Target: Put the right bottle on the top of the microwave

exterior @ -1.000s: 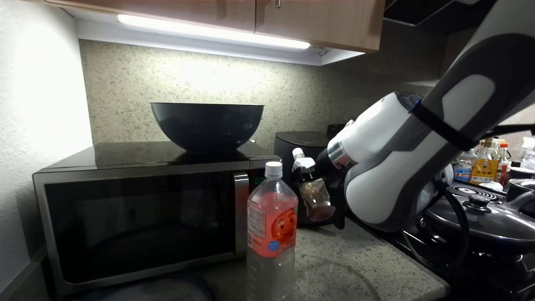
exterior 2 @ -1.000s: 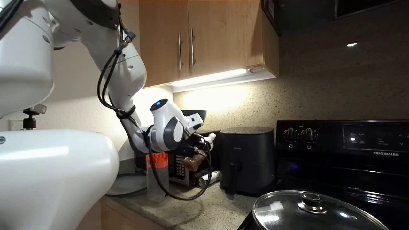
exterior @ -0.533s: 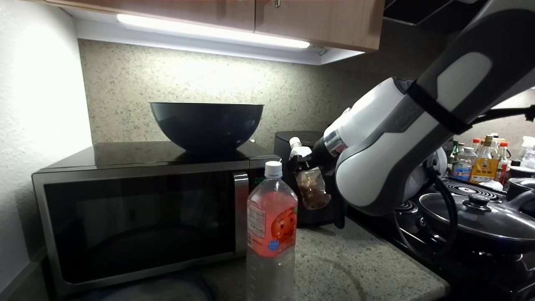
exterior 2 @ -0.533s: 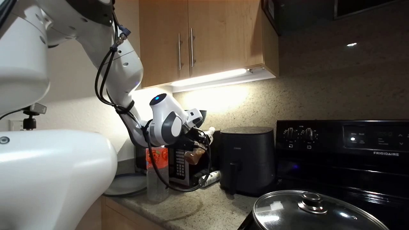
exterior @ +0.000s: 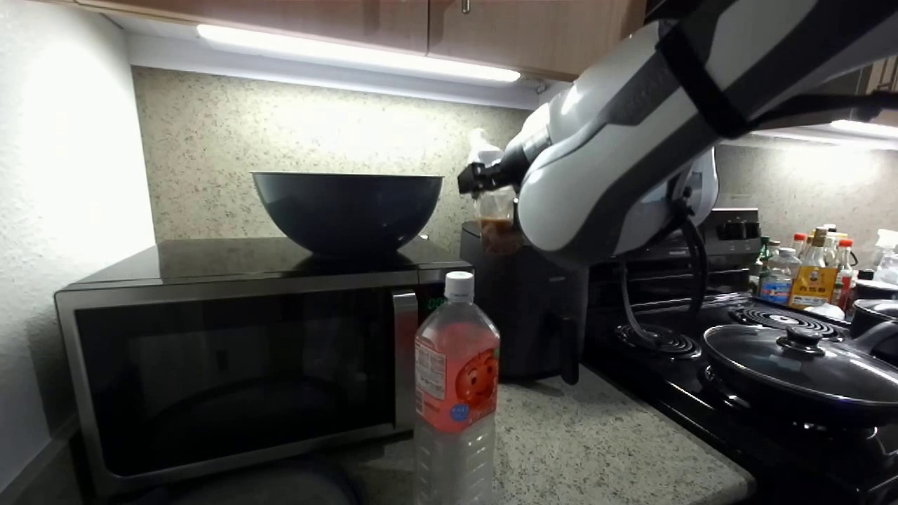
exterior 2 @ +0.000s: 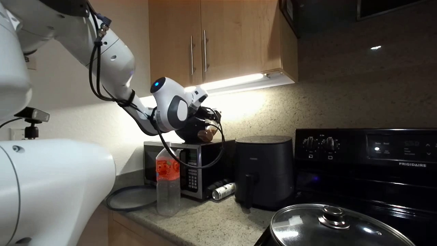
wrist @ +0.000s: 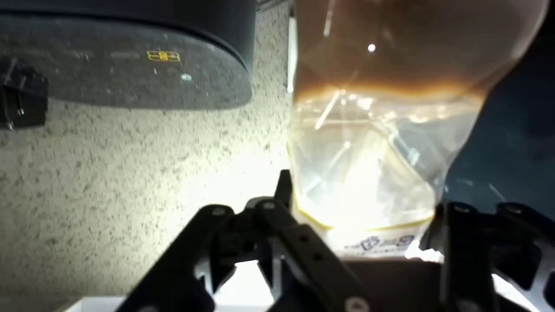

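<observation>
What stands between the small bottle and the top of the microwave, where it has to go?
In an exterior view, the dark bowl sits on the microwave, left of the small bottle in the fingers, and may hinder. The large bottle is in front of the microwave, seemingly off this path. I see nothing else between.

In both exterior views, the gripper (exterior: 474, 178) and the small bottle (exterior: 498, 228) are now higher. In an exterior view, the bottle leans less, its cap (exterior: 478, 137) against the wall (exterior: 280, 126) instead of the air fryer (exterior: 530, 322), and a stove burner (exterior: 666, 344) shows more fully. In an exterior view, more of the microwave (exterior 2: 192, 179) shows.
</observation>
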{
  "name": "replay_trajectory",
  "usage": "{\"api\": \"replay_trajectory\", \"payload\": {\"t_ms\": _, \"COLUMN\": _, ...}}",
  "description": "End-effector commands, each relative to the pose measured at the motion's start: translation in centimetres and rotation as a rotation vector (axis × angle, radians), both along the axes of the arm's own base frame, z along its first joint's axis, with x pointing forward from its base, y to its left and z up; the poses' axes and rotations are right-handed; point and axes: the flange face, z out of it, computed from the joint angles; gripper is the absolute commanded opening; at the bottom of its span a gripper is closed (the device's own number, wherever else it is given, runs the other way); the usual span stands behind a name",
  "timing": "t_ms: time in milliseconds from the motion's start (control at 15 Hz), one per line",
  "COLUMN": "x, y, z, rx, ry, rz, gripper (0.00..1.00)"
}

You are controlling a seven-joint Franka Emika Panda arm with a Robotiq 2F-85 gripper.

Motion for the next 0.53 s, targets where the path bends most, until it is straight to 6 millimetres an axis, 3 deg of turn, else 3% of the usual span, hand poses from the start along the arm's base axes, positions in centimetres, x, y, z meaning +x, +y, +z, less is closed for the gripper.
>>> {"api": "replay_trajectory", "payload": {"t_ms": 0, "x": -2.2, "y": 2.6, "z": 5.8, "rx": -0.049, "ry": -0.171, "rz": -0.032, "gripper": 0.26}}
{"api": "replay_trajectory", "payload": {"t_ms": 133, "x": -3.2, "y": 3.6, "z": 7.9, "rx": -0.042, "ry": -0.235, "rz": -0.045, "gripper": 0.26}}
{"api": "replay_trajectory", "payload": {"t_ms": 200, "x": -1.8, "y": 2.8, "z": 6.1, "rx": -0.008, "ry": -0.155, "rz": -0.007, "gripper": 0.51}}
{"api": "replay_trajectory", "payload": {"t_ms": 267, "x": -2.2, "y": 3.2, "z": 7.0, "rx": -0.013, "ry": -0.181, "rz": -0.008, "gripper": 0.51}}
{"api": "replay_trajectory", "payload": {"t_ms": 333, "x": -2.4, "y": 3.6, "z": 7.0, "rx": -0.019, "ry": -0.185, "rz": -0.009, "gripper": 0.26}}
{"api": "replay_trajectory", "payload": {"t_ms": 467, "x": -2.0, "y": 4.0, "z": 6.8, "rx": -0.054, "ry": -0.196, "rz": 0.002, "gripper": 0.26}}
